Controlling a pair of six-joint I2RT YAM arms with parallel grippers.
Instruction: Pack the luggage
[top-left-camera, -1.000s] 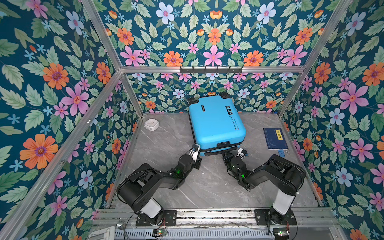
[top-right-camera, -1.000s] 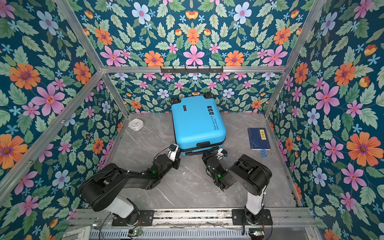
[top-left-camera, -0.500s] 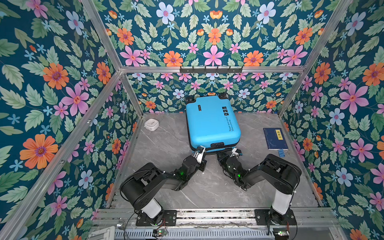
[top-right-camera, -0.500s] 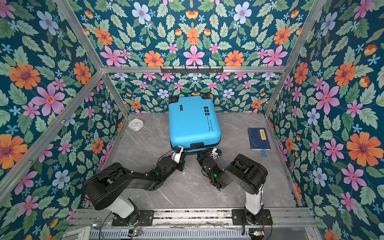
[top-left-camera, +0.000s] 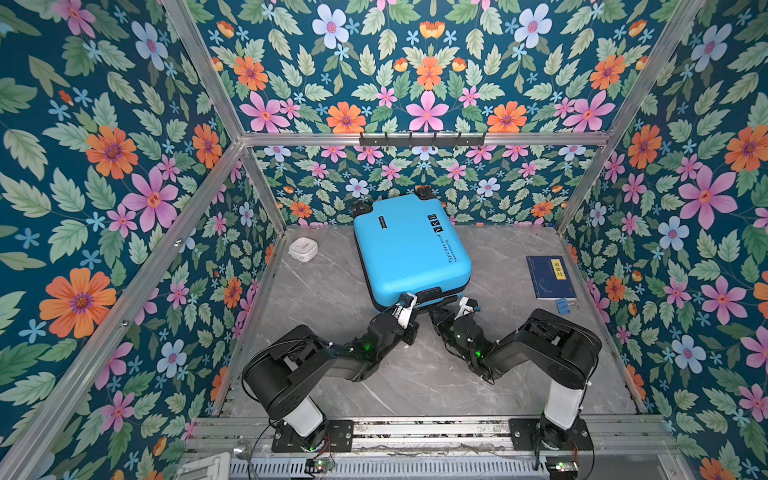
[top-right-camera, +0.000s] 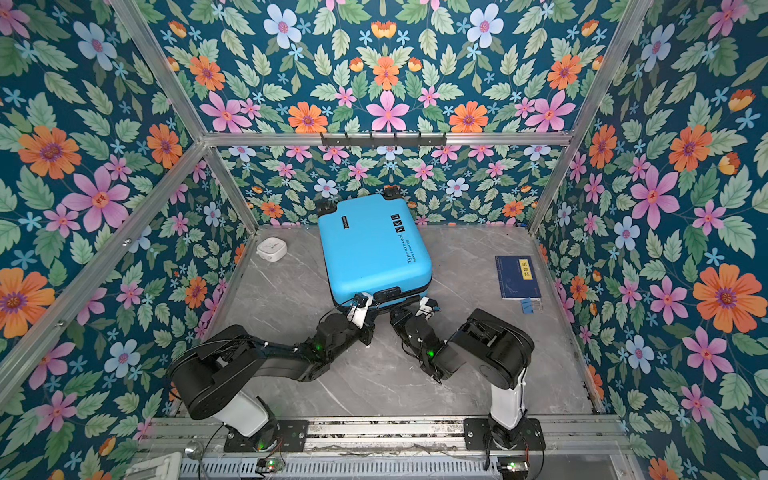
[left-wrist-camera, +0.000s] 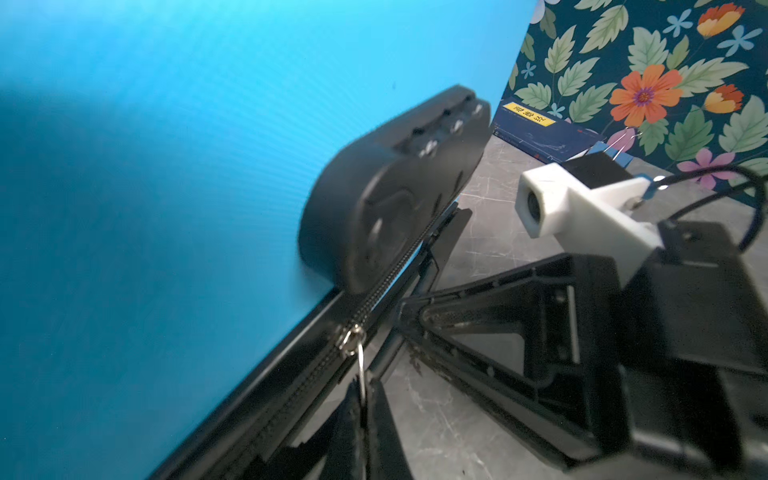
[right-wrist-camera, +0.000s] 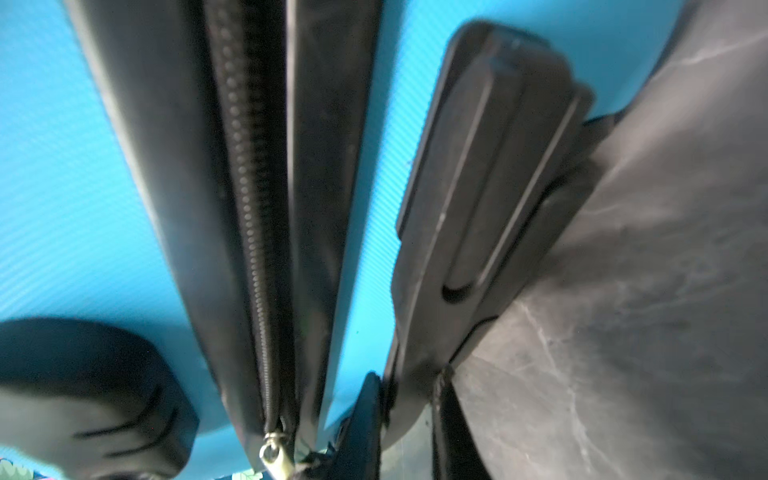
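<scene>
Judging from how things lay, little of the packing was taken as done: the luggage (top-left-camera: 409, 249) (top-right-camera: 374, 249) was seen shut in both top views, lying on its broad side on the grey table (top-left-camera: 332, 299) at the middle of the frame, skewed, with its black wheels (top-left-camera: 424, 192) toward the upper edge by the back wall. A dark-blue book (top-left-camera: 550, 276) and a blue clip (top-left-camera: 563, 305) at the right, and a white item (top-left-camera: 303, 249) at the upper left, were left outside it, well apart from the shell; what lay inside could not be told. The left gripper (left-wrist-camera: 362, 395) was seen pressed together on the metal ring (left-wrist-camera: 360, 365) of the zipper pull, at the case's lower edge beside the black lock housing (left-wrist-camera: 395, 187). The right gripper (right-wrist-camera: 409, 390) appeared nipped onto the lower end of the black handle (right-wrist-camera: 486, 166) at that same edge. Whether the zipper was meant to be run open or shut could not be told; opening, loading and closing were judged to remain. The shell was seen as bright sky-blue and finely ribbed, with small black print.
</scene>
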